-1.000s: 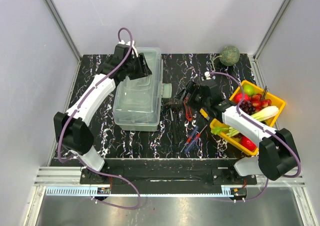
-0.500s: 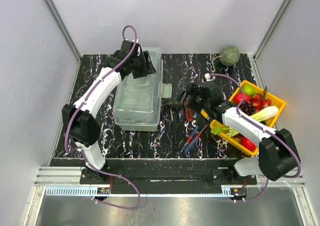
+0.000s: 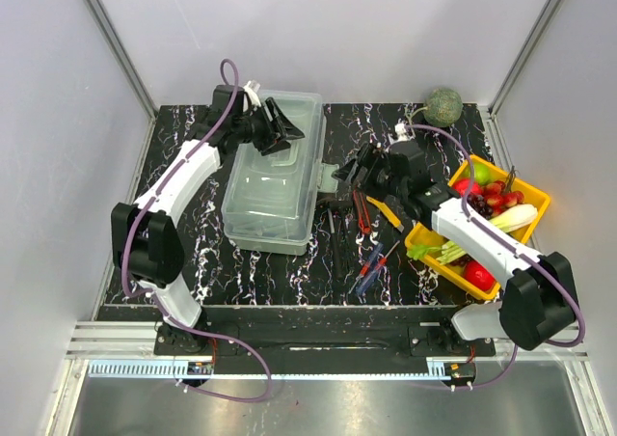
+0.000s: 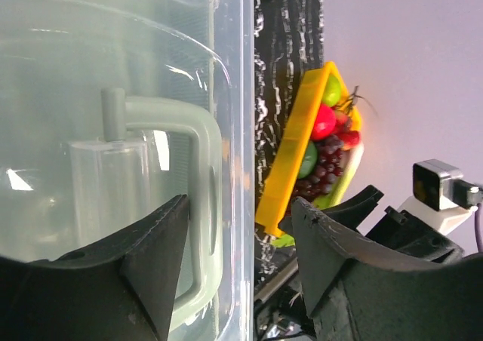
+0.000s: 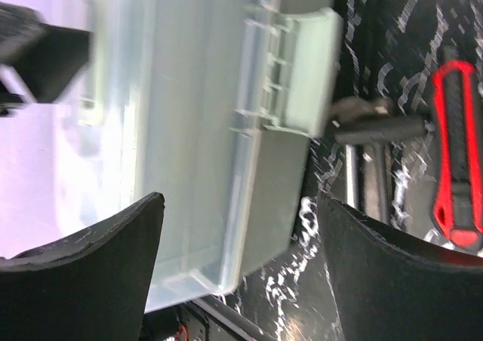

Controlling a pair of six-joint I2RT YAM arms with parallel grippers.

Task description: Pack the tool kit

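Plainly, the coming move turns on the latch (image 3: 328,177) of the toolbox (image 3: 270,180). The box lies on the bench (image 3: 251,272) with its long axis running from 12 to 6 o'clock in the overhead view. Its translucent lid (image 3: 275,156) is down, and the latch juts from its 3 o'clock side.

The right claw (image 3: 359,171) sits just beside that flap, at 3 o'clock from the box, with its jaws spread wide and holding nothing. In its wrist view the latch (image 5: 302,69) lies straight ahead of the right claw (image 5: 240,205) and slightly toward 1 o'clock. The right arm is therefore the nearer one for freeing it.

The left claw (image 3: 284,129) is down at the lid's carry handle, one finger against it. Its jaws are parted and empty, and its wrist view shows the lid's far edge and the carry handle (image 4: 204,152) at their tips. From there it looks placed to steady or lift the lid.

The loose tools lie at 3 to 4 o'clock from the box, all on the right arm's side:
- The hammer (image 3: 337,209) and red utility knife lie roughly parallel to the box.
- The yellow knife (image 3: 392,211) lies just beyond them.
- The screwdrivers (image 3: 374,262) lie nearer 5 o'clock.

None of them is in the box yet, so packing probably waits on the lid being opened.
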